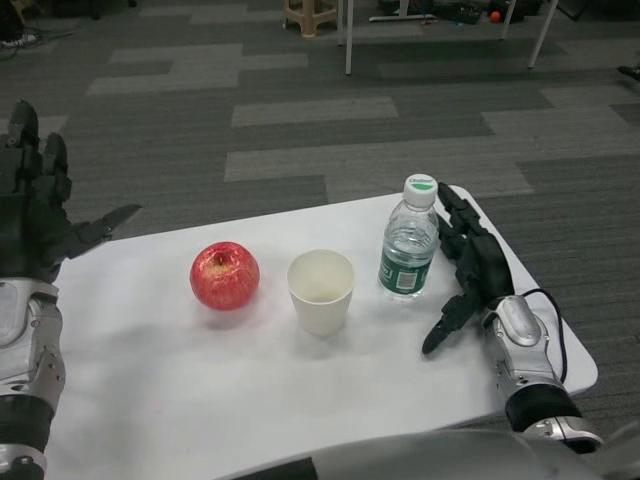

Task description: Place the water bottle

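Note:
A clear water bottle with a white cap and green label stands upright on the white table, right of centre. My right hand lies just to its right with fingers spread, apart from the bottle and holding nothing. Over the table's left edge my left hand is raised, fingers apart and empty.
A red apple sits left of centre. Between the apple and the bottle stands a white paper cup, upright. The table's right edge lies close behind my right hand. Grey carpet and furniture legs lie beyond.

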Tool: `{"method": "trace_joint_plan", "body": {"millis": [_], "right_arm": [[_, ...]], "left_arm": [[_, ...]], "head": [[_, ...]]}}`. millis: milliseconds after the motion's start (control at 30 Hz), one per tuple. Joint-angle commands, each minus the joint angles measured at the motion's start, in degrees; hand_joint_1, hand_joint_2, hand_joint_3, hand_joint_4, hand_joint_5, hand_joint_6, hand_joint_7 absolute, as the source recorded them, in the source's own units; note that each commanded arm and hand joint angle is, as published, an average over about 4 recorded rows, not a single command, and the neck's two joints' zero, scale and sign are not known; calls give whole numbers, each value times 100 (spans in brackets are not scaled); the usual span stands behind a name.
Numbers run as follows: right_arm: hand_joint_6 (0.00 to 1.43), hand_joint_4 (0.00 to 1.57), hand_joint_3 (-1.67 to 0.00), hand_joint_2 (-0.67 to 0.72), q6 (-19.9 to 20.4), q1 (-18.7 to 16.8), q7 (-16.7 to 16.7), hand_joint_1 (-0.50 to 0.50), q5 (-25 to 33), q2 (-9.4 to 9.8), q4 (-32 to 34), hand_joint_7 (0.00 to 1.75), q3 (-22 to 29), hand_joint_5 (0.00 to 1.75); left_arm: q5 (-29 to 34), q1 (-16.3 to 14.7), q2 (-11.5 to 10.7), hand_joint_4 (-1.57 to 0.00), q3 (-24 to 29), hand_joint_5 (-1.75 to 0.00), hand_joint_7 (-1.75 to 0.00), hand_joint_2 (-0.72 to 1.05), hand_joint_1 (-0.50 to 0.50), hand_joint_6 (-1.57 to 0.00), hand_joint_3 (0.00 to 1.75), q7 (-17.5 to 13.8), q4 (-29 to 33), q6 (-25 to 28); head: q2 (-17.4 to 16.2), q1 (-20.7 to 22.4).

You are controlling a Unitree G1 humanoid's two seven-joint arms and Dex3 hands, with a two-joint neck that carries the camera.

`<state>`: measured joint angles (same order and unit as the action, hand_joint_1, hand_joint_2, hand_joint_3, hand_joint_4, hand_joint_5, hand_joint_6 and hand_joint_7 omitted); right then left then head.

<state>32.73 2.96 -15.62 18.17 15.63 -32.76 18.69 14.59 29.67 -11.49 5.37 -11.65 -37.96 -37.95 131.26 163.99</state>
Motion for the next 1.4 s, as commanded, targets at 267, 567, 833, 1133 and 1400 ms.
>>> {"method": "trace_joint_plan", "body": {"millis": [267,567,833,1133,1400], "right_arm": [[0,0,0,72,-219,-305,-20,-46,39,-183,887,0,1451,0],[0,0,0,72,-770,-406,-20,-46,48,-218,2184,0,2563,0],[0,0,0,72,-1779,-428,24,-46,-165,-148,3728,0,2587,0],[0,0,0,72,-2144,-379,219,-46,-251,-58,4431,0,2158,0],[0,0,0,72,-2333,-357,410,-46,-200,-40,4862,0,1910,0]], "left_arm": [[114,-38,-72,0,102,0,0,52,-50,-5,9,49,-1,-45],[103,-12,-66,0,128,0,0,58,-50,-3,9,58,-36,-45],[70,87,-63,0,95,0,0,52,-50,-5,9,58,-163,-41],[62,102,-55,0,-8,0,0,52,-50,-5,9,58,-159,-37],[70,100,-55,0,-89,0,0,54,-50,-3,9,58,-150,-37]], "head": [[-10,-9],[-16,-50],[91,-100],[330,-36],[507,-19]]}}
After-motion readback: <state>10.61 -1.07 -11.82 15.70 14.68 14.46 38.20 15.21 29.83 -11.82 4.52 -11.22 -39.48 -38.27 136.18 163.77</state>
